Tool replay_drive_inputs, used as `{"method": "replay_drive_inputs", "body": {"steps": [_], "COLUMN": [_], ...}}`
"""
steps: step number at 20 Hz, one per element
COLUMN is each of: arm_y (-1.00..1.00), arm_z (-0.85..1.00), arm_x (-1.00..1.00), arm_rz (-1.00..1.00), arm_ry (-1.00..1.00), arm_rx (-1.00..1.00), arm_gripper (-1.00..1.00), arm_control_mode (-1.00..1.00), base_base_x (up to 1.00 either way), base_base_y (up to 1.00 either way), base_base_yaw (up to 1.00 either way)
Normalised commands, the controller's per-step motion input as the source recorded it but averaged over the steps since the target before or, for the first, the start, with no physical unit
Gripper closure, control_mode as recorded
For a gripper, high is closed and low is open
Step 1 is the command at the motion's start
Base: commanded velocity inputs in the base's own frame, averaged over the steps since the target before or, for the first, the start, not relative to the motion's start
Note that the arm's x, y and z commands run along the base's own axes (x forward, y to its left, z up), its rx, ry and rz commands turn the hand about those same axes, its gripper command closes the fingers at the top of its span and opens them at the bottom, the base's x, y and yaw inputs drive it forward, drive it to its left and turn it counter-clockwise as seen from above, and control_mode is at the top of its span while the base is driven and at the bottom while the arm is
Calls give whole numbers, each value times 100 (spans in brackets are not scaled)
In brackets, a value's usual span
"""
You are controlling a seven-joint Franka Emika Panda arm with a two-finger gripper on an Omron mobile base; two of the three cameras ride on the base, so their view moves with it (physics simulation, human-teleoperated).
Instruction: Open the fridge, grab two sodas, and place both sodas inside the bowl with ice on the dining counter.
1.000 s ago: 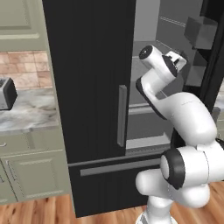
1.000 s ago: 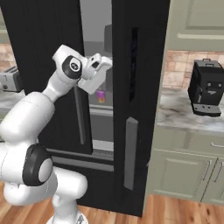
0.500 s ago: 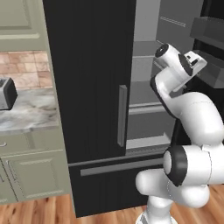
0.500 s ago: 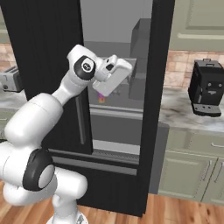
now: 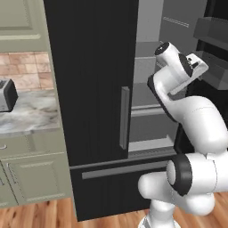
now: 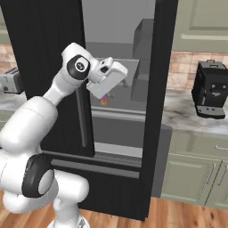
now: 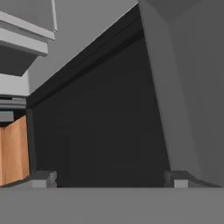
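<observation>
The black fridge (image 5: 89,67) has its left door shut, with a grey handle (image 5: 124,118). Its right door (image 6: 156,89) is swung open and seen edge-on in the right base view; its inner shelves (image 5: 213,31) appear in the left base view. My hand (image 6: 110,79) reaches into the open grey interior at middle-shelf height. A pink soda (image 6: 103,100) peeks out just below it on a shelf. My gripper (image 7: 109,178) is open with nothing between its fingertips (image 7: 43,177), facing the dark inside of the door. The bowl with ice and the dining counter are out of view.
A black coffee machine (image 6: 213,95) stands on the marble wall counter (image 6: 187,116) to the fridge's right. A toaster (image 5: 6,94) sits on the counter to its left. Pale green cabinets (image 5: 31,178) and wood floor (image 6: 178,216) lie below.
The fridge's right door has swung further open. My hand has moved right and a little lower, into the opening.
</observation>
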Motion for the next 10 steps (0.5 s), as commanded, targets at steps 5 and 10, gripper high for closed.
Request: {"method": "replay_drive_inputs", "body": {"steps": [5,10], "arm_y": [100,96], "arm_z": [-56,-63], "arm_x": [-58,-57], "arm_rz": [10,21], "arm_ry": [-10,-7], "arm_rx": [18,34], "arm_gripper": [-100,-100], "arm_control_mode": [-100,-100], "base_base_x": [0,0], "base_base_y": [0,0], "base_base_yaw": [0,0]}}
